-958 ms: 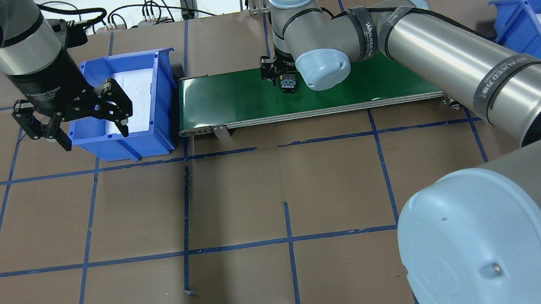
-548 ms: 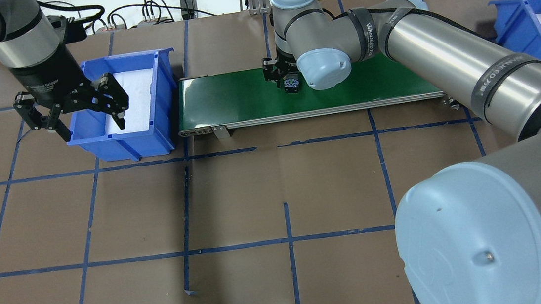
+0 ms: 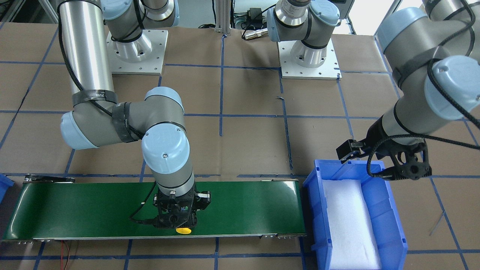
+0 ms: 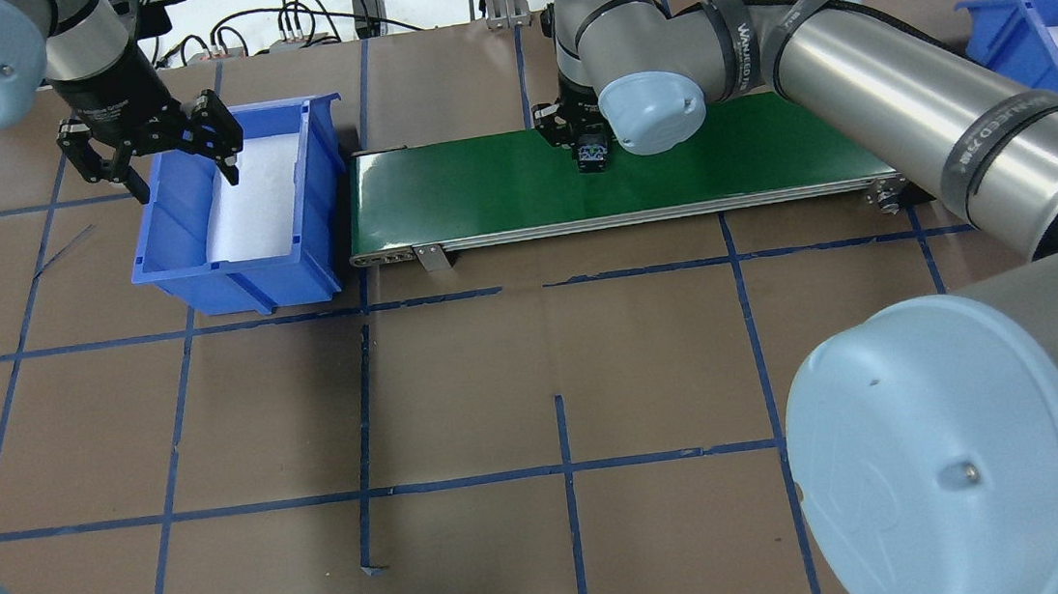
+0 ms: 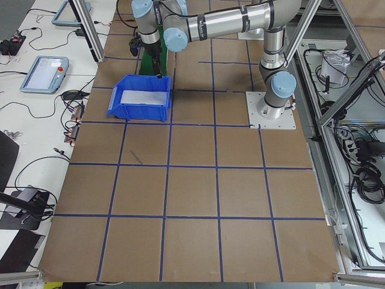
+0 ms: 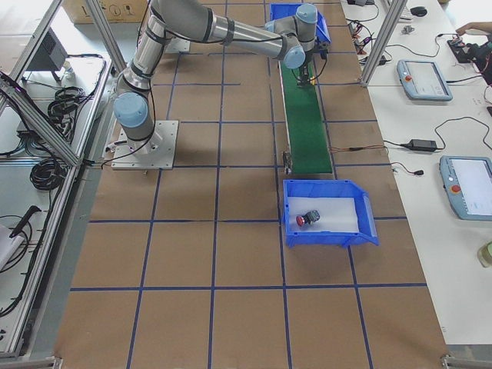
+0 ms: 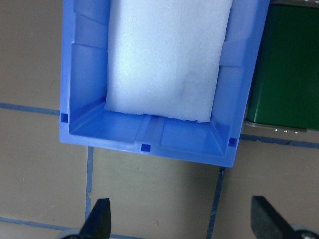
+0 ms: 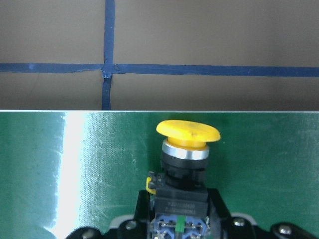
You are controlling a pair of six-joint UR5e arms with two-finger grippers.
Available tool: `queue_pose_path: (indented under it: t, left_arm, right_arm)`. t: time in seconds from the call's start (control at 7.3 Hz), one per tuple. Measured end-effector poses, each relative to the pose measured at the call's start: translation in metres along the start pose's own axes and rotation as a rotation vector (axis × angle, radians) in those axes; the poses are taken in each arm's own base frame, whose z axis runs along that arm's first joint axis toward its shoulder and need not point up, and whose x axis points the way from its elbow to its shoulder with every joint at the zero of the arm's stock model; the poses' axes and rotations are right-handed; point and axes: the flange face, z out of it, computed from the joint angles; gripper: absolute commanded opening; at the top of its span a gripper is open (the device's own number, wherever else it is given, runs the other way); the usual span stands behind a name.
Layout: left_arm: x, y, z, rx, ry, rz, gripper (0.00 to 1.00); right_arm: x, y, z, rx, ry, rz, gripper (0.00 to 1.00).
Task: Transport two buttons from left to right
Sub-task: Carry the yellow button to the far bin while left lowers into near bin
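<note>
My right gripper (image 4: 593,157) is shut on the yellow-capped button (image 8: 188,132) and holds it over the green conveyor belt (image 4: 470,186), near the belt's middle. The yellow cap (image 3: 183,230) points to the belt's far edge. The red mushroom-capped button (image 6: 302,221) lies on white foam in the blue bin (image 6: 330,237) on my right. My left gripper (image 4: 184,175) is open and empty, above the near end of the left blue bin (image 4: 235,272). That bin holds only white foam (image 7: 169,59).
The conveyor runs between the two blue bins, with the right bin (image 4: 1009,37) at its far right end. Brown paper with blue tape lines covers the table. Cables and a post stand along the far edge (image 4: 337,15).
My right gripper has closed on the yellow button. My left gripper has moved towards the far end of the left bin, still open.
</note>
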Motion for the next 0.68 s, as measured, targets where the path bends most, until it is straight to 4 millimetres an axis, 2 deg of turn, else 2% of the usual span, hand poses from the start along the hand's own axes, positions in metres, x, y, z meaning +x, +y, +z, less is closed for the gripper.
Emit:
queue_pose_path:
  t: [0.14,0.41,0.68]
  left_arm:
    - [0.001,-0.015,0.014,0.026,-0.001,0.025,1.00]
    - [0.005,-0.042,0.043,0.091,-0.004,0.113,1.00]
    - [0.010,-0.048,0.059,0.110,0.003,0.168,1.00]
  right_arm:
    - [0.033,-0.010,-0.006,-0.012,0.004,-0.028,0.08]
    - [0.113,-0.031,-0.027,-0.054,0.015,-0.116,0.08]
    - [0.206,-0.039,-0.054,-0.095,0.017,-0.204,0.08]
